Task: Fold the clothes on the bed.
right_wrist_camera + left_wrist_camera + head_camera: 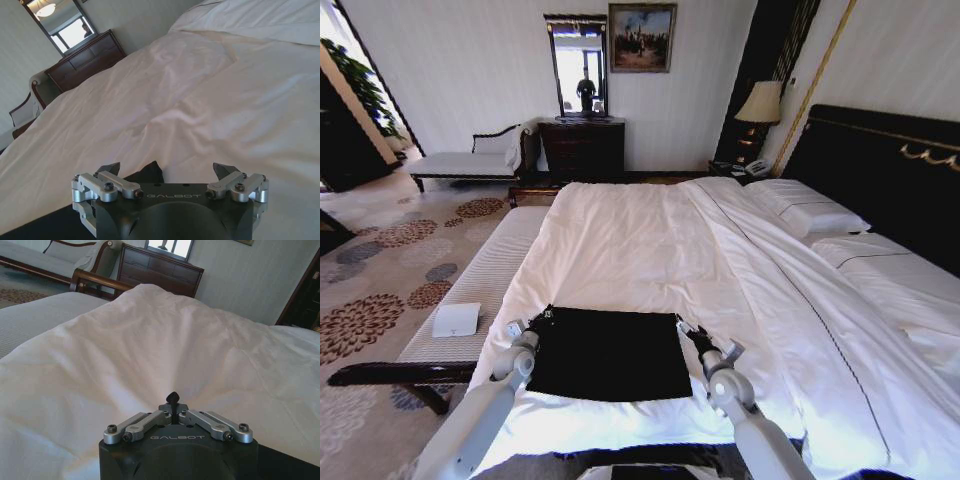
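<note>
Right now your black T-shirt [608, 352] lies flat as a dark rectangle on the white bed [650, 250], spanning the gap between your two grippers, each at one of its far corners. Your left gripper [542, 318] has its fingers pressed together, with a small dark tip showing between them in the left wrist view, which I judge to be pinched cloth at that corner. Your right gripper [167, 172] stands spread, its fingers apart with a peak of black fabric poking up beside one of them, not yet caught. Expect the shirt to be light, limp cotton: it will sag and drag on the sheet, and a thin pinch can slip, so take hold right at the corner hem and gather a good bite. Ahead of both grippers the duvet runs smooth and open, giving you plenty of room to carry the edge. Outboard of the left gripper the mattress edge drops to the striped bench [480, 285]; behind both, the near edge of the bed is close, so mind cloth sliding off.
</note>
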